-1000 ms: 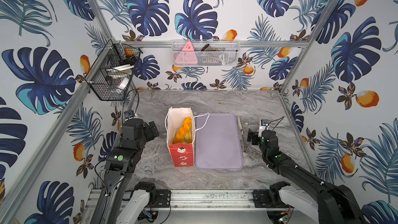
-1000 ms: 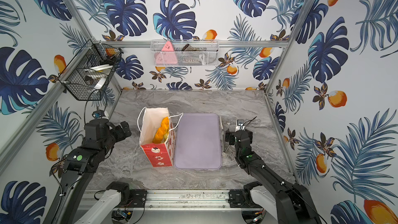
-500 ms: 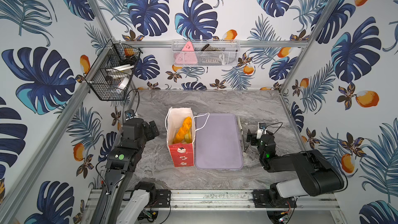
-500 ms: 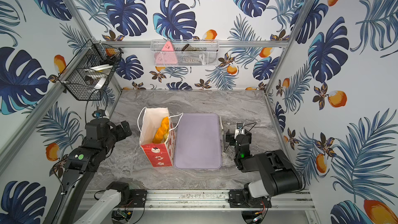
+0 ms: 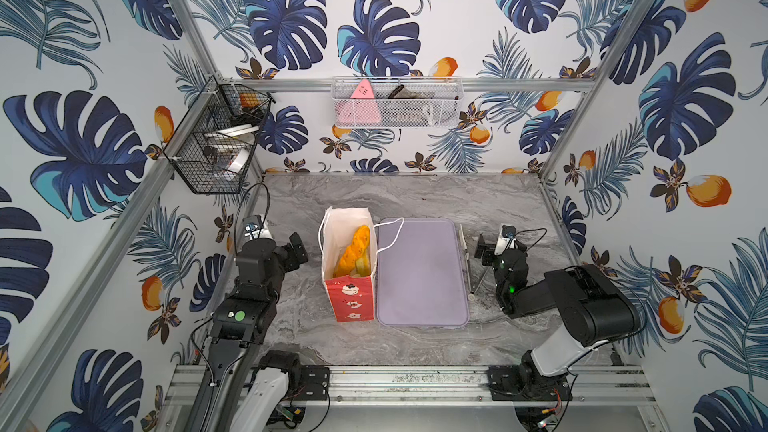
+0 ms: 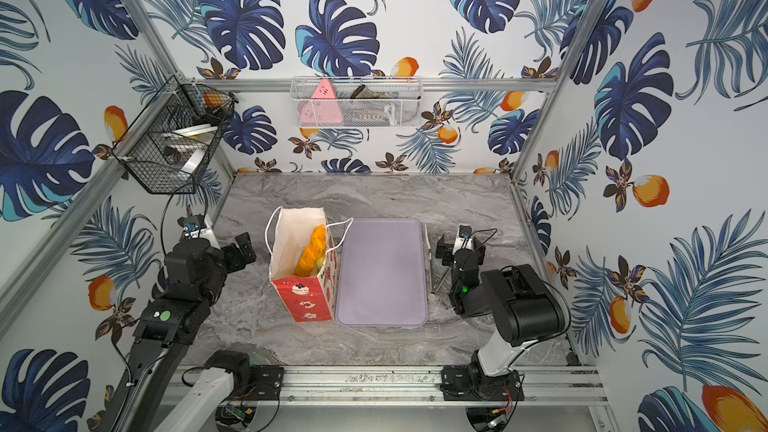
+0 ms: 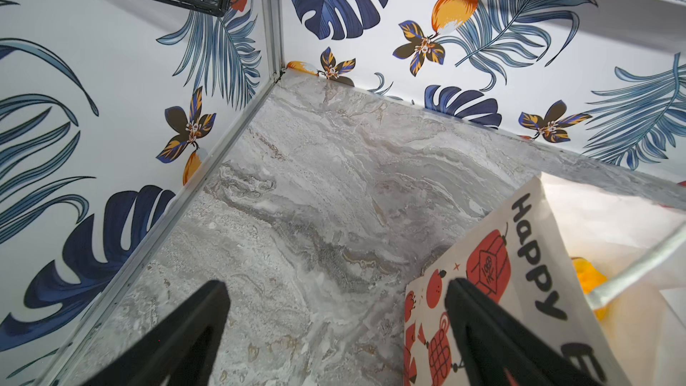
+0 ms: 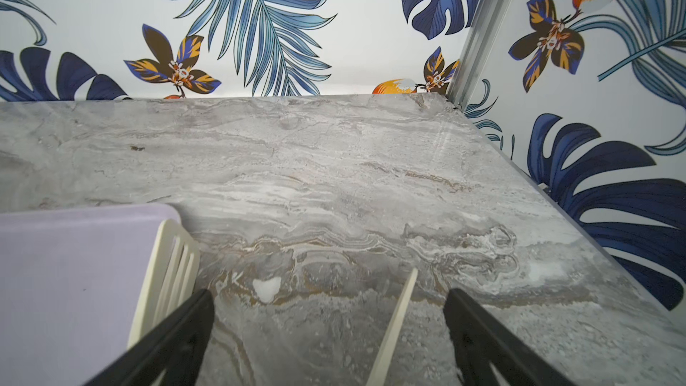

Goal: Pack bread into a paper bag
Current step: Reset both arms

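The paper bag (image 5: 351,299) stands upright on the grey marbled surface (image 5: 415,197), a little left of centre, with its mouth open. In both top views the long orange-golden twisted loaf (image 5: 354,248) leans inside it against the white lining. Paler pieces (image 5: 360,264) sit lower down, probably more bread, though the depth of the bag makes them hard to tell apart. The bag's right side is just beside the flat lilac tray (image 5: 419,276), and one white cord handle (image 5: 390,228) drapes over the tray's far left corner. The left end effector (image 5: 297,249) hovers left of the bag, apart from it, with its fingers spread wide and nothing between them; the left wrist view shows the bag's printed side (image 7: 519,272) past one finger. The right end effector (image 5: 484,249) sits right of the tray, equally wide and empty. Cream tongs (image 5: 467,259) lie along the tray's right edge, and in the right wrist view one tong arm (image 8: 393,328) runs between the spread fingers.
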Tool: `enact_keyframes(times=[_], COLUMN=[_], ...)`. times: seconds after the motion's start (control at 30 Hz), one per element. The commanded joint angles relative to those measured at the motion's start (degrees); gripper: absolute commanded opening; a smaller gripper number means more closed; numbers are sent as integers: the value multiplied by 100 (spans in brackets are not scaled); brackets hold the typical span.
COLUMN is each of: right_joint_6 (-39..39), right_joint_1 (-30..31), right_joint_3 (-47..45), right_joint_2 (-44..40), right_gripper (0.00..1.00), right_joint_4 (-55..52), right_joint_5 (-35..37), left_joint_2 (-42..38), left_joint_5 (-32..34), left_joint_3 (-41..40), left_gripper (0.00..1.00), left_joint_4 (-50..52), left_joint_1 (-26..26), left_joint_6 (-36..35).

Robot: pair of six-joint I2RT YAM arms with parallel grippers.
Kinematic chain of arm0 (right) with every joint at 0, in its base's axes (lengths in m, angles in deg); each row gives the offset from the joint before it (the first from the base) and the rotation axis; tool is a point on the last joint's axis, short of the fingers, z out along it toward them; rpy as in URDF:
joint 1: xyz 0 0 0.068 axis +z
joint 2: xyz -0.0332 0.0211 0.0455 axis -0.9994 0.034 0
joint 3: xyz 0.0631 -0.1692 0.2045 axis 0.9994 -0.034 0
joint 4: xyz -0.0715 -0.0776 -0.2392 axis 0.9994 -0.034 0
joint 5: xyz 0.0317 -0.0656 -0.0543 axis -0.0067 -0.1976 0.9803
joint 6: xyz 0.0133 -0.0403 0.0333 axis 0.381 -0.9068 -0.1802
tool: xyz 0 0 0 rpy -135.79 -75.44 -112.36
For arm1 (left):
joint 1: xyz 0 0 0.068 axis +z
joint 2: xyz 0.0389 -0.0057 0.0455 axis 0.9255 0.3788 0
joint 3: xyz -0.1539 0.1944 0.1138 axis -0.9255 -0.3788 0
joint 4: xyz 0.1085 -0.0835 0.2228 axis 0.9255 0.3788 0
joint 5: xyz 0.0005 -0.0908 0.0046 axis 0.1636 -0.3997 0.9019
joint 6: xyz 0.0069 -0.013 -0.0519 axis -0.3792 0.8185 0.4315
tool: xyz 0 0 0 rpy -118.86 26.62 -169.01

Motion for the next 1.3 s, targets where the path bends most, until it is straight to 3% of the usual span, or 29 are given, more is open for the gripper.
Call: enact_keyframes(times=[0.0,0.1,0.23,0.37,0.43,0.53,0.9,1.03,1.27], right_joint_6=[46,102,119,116,130,127,130,128,129], right_joint_1=[-3,-5,-11,-11,-11,-19,-21,-28,-28], right_joint_3=[122,267,327,351,362,346,357,362,362], right_joint_2=[52,19,31,43,41,48,42,47,44], right_gripper=[100,100,100,100,100,100,100,100,100], right_joint_4=[-472,-825,-949,-953,-985,-970,-971,-985,-987], right_joint_5=[157,166,146,133,127,116,106,106,109], left_joint_2=[-230,-8,884,1676,2035,2654,4972,5609,5652], left_joint_5=[202,320,431,408,991,1275,1390,1211,817], left_joint_3=[-557,-994,-1254,-2094,-2568,-3062,-3519,-3399,-2831], left_gripper=[99,99,99,99,99,99,99,99,99], left_joint_4=[-1719,-2527,-3217,-4941,-5917,-7255,-10018,-10511,-9329], left_joint_1=[10,10,10,-14,-200,-359,-734,-767,-821], left_joint_6=[-266,-492,-508,-508,-634,-997,-1430,-1660,-1776])
